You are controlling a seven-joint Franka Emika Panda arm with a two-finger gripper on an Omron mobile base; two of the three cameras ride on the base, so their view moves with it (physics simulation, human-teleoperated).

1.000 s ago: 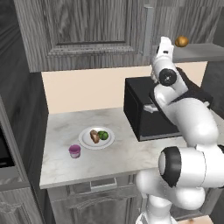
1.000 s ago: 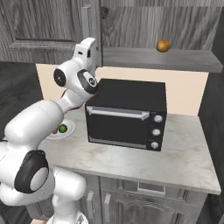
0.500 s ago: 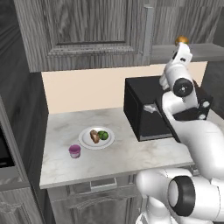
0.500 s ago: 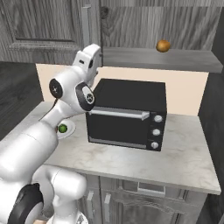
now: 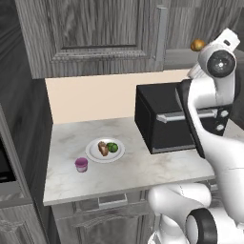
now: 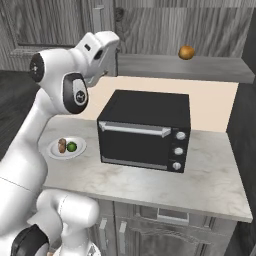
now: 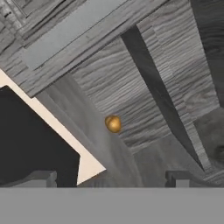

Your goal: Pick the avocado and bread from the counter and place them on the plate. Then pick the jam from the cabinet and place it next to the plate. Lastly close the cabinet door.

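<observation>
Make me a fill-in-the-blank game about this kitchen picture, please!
1. The avocado and the bread both lie on the white ____.
2. The pink jam jar stands on the counter right ____ the plate.
3. The round orange-brown fruit sits on the cabinet ____.
4. The big black box on the counter is a ____.

Missing words: plate; beside; shelf; toaster oven
</observation>
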